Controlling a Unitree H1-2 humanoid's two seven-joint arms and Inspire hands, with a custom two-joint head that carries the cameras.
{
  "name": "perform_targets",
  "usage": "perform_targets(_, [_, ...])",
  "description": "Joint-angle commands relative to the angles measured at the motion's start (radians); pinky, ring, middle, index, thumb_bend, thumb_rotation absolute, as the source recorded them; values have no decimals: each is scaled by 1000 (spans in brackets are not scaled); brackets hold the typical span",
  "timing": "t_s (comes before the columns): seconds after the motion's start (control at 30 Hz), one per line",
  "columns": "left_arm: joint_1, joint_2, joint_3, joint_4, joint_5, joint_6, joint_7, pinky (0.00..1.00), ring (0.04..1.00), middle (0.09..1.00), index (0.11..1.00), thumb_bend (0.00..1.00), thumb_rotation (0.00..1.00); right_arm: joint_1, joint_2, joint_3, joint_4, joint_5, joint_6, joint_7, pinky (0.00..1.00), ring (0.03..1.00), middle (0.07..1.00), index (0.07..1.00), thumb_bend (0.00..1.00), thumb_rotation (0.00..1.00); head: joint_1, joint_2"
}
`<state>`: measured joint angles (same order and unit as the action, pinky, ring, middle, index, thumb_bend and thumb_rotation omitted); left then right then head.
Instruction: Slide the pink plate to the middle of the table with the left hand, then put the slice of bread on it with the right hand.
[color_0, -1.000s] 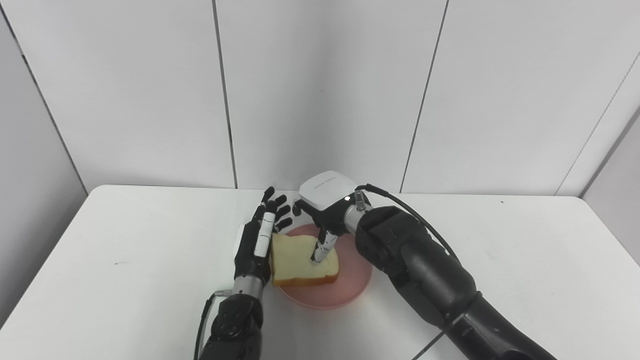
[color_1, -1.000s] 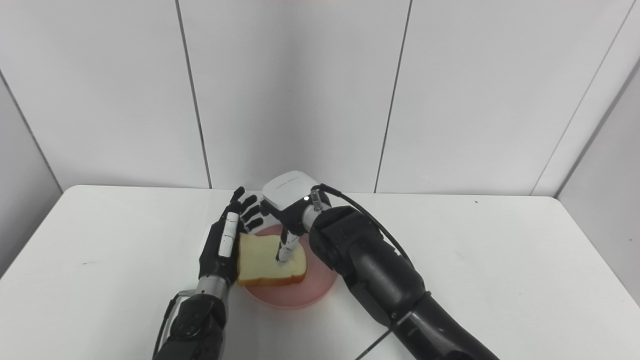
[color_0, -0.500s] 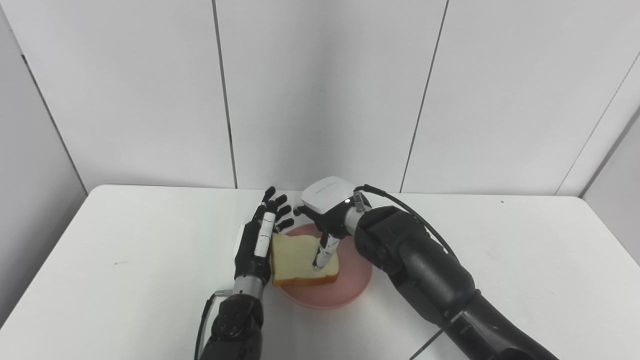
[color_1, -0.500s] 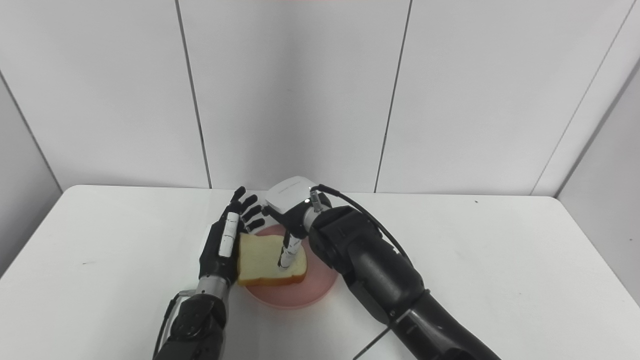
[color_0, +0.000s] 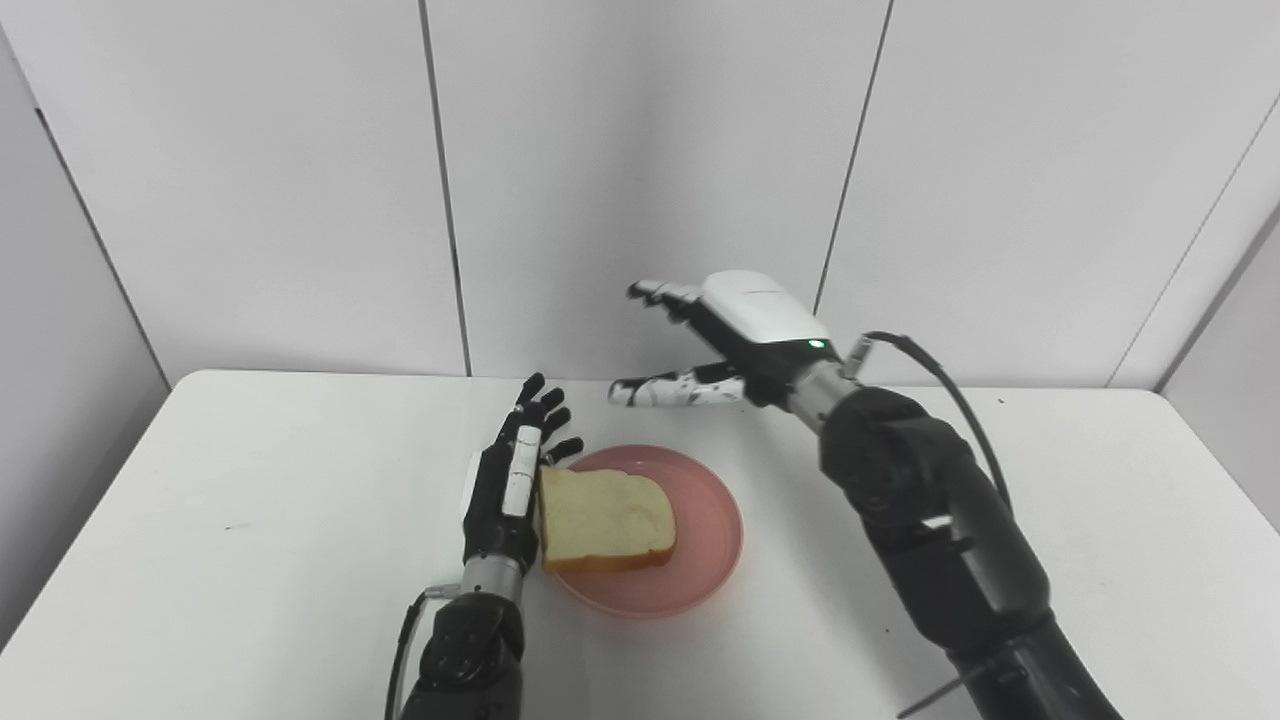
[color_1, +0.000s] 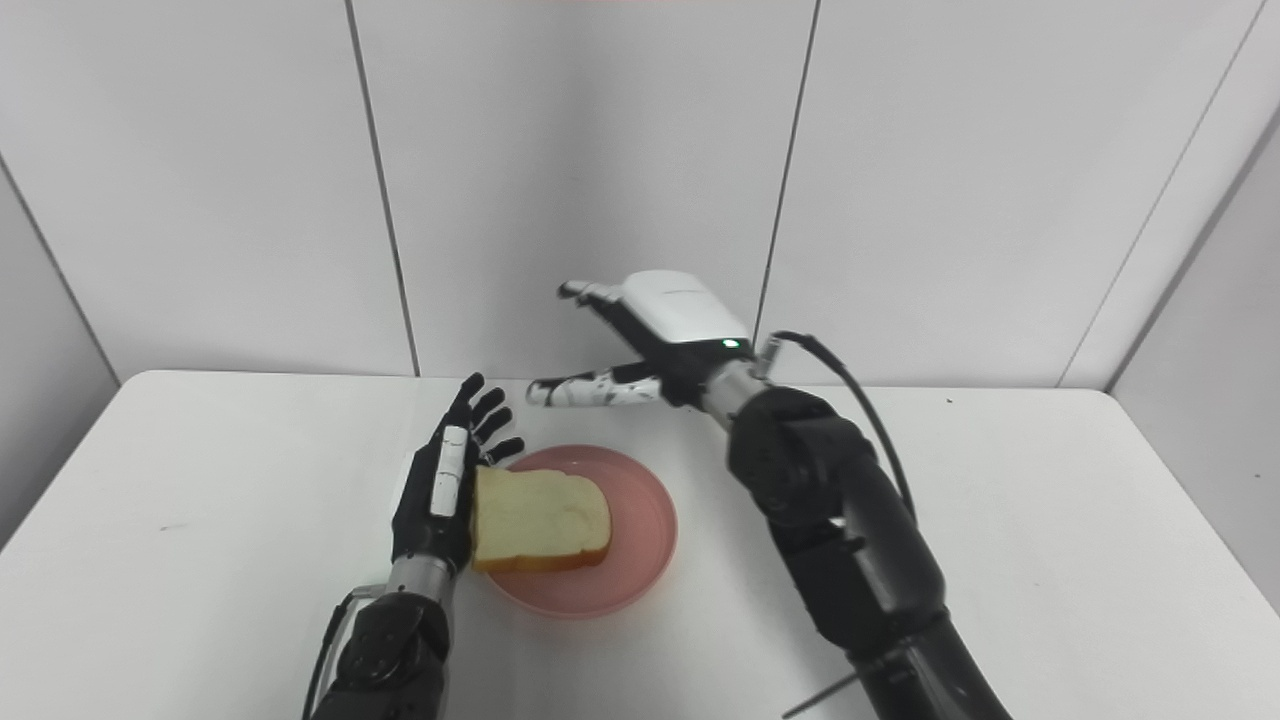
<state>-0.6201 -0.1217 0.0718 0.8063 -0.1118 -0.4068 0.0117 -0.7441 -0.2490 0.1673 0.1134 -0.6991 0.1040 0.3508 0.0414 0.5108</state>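
Observation:
The pink plate (color_0: 700, 530) sits near the middle of the white table. The slice of bread (color_0: 602, 520) lies on its left half, its left edge overhanging the rim. My left hand (color_0: 510, 478) is open, fingers straight, edge-on against the plate's left rim and touching the bread's left side. My right hand (color_0: 720, 345) is open and empty, raised well above the table behind the plate, fingers spread and pointing left. It also shows in the right eye view (color_1: 640, 345).
The white table (color_0: 250, 520) runs to a grey panelled wall (color_0: 640, 180) at the back. Its rounded far corners show at left and right. Nothing else stands on it.
My right hand has let go of the bread, lifted up and back from the plate, and opened. The bread stays on the plate. The left hand has hardly moved.

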Motion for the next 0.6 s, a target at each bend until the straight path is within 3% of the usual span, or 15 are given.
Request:
perform_targets(0.0, [37, 13, -5, -15, 14, -6, 2, 760, 866, 902, 909, 911, 871, 14, 22, -52, 25, 86, -44, -99, 678, 802, 866, 893, 970, 978, -4, 3])
perform_targets(0.1, [47, 23, -10, -53, 29, -1, 12, 751, 847, 896, 908, 897, 890, 58, 50, -98, 69, 160, -53, -183, 689, 817, 861, 901, 945, 971, -5, 4])
perform_targets(0.23, [60, 31, -14, -100, 58, 8, 39, 739, 839, 889, 902, 918, 902, 114, 87, -148, 172, 276, -137, -291, 684, 808, 852, 878, 855, 965, -5, 7])
perform_targets(0.3, [66, 34, -15, -118, 83, 8, 63, 726, 834, 884, 899, 922, 910, 143, 108, -169, 218, 327, -181, -334, 706, 802, 838, 883, 870, 990, -9, 9])
perform_targets(0.57, [85, 42, -13, -169, 116, 31, 113, 755, 845, 882, 894, 907, 926, 212, 182, -243, 309, 543, -278, -395, 767, 820, 857, 902, 784, 989, -14, 12])
